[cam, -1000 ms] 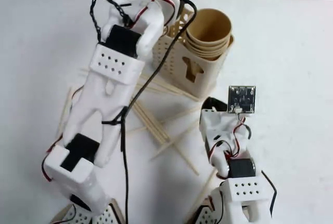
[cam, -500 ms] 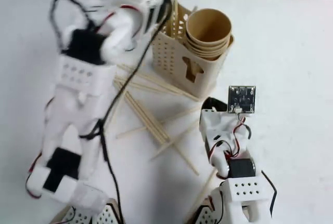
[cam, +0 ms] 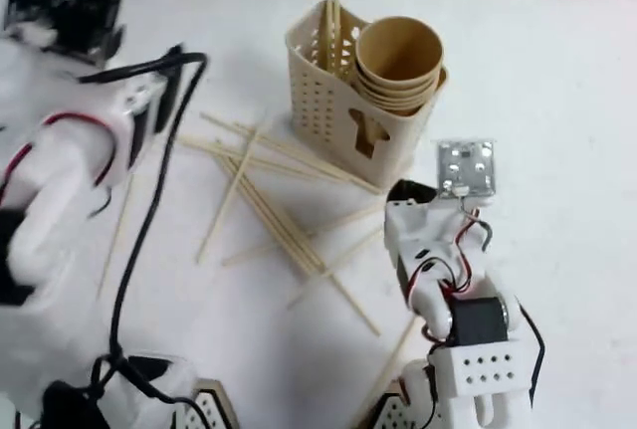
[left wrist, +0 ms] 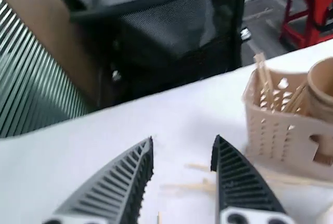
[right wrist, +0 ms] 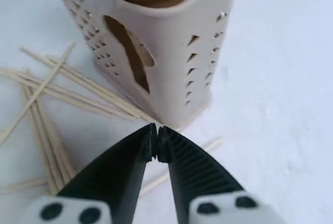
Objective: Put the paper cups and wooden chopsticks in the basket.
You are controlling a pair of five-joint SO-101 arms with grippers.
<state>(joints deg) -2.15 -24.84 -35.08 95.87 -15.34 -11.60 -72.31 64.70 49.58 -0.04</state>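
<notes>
While the cups (cam: 400, 56) sit stacked in the basket (cam: 343, 120) at the upper centre of the high view, chopsticks (cam: 330, 16) stand upright beside them. Loose chopsticks (cam: 274, 215) lie scattered on the counter (cam: 557, 101) at mid-frame. The left tool (left wrist: 183, 141) is spread and empty. The right tool (right wrist: 156, 130) is clenched on nothing, near the basket's base.

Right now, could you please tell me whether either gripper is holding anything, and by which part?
Nothing is held. The left gripper is open and empty. The right gripper is shut on nothing, just in front of the basket.
</notes>
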